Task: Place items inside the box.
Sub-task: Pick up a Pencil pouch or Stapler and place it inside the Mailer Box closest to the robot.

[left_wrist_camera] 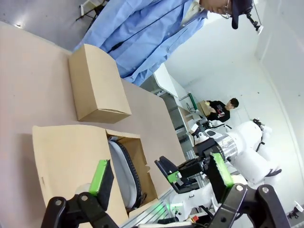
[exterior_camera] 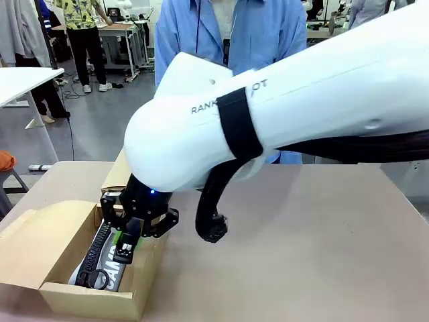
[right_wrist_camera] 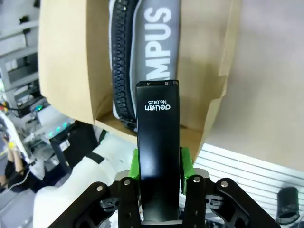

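An open cardboard box (exterior_camera: pixel 87 300) sits at the table's near left corner. Inside lies the grey zip pencil case (exterior_camera: pixel 100 267) lettered "CAMPUS" (right_wrist_camera: pixel 142 42). My right gripper (exterior_camera: pixel 129 240) reaches across from the right and hangs over the box, shut on a black stapler (right_wrist_camera: pixel 157 142) that points down toward the case. In the left wrist view my left gripper (left_wrist_camera: pixel 160 174) is open with nothing between its fingers. It is held high, looking across at the box (left_wrist_camera: pixel 71 161), the case (left_wrist_camera: pixel 121 166) and the right gripper (left_wrist_camera: pixel 178 173).
A person in a blue shirt (exterior_camera: pixel 228 33) stands at the far side. The box's flaps (exterior_camera: pixel 30 245) are spread outward, and another cardboard piece (left_wrist_camera: pixel 97 88) rises behind the box. My right arm (exterior_camera: pixel 301 100) spans the scene above the brown tabletop (exterior_camera: pixel 301 255).
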Controlling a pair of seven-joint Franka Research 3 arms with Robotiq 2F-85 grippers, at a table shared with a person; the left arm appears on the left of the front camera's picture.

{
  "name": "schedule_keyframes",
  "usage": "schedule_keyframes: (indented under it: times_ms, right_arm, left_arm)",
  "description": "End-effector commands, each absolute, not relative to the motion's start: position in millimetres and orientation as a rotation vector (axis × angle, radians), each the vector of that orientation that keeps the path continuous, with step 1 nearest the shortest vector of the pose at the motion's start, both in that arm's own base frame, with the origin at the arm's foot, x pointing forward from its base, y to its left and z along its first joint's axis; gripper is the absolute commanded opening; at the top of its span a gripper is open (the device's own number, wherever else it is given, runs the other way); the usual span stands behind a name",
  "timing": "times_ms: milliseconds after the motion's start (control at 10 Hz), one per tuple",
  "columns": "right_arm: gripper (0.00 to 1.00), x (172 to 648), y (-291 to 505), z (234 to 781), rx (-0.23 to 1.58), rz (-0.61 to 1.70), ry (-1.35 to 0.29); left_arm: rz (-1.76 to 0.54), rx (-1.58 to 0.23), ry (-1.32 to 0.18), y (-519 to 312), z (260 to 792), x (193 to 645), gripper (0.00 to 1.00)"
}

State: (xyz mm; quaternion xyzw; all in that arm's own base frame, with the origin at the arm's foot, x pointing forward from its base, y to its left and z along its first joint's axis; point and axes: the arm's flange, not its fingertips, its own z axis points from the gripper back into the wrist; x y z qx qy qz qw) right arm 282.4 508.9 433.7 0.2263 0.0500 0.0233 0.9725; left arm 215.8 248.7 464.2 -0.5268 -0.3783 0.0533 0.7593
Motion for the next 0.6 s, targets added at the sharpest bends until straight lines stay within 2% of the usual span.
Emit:
schedule_keyframes:
  times_ms: [0, 100, 200, 300, 500]
  right_arm:
    - [0.17, 283, 490, 450, 0.452, 0.072, 0.037]
    - [0.37, 282, 509, 434, 0.457, 0.047, 0.101]
    - [0.37, 270, 510, 432, 0.321, -0.018, 0.005]
    - [0.37, 272, 526, 426, 0.264, -0.042, -0.028]
    - [0.37, 283, 543, 420, 0.252, -0.041, -0.063]
  left_arm:
    - [0.105, -1.159, -0.848, 248, 465, 215, 1.0]
    - [0.105, -1.159, -0.848, 248, 465, 215, 1.0]
    - [0.105, -1.159, -0.848, 248, 465, 215, 1.0]
    - [0.105, -1.159, -0.848, 248, 465, 215, 1.0]
    - [0.105, -1.159, -0.848, 248, 465, 215, 1.0]
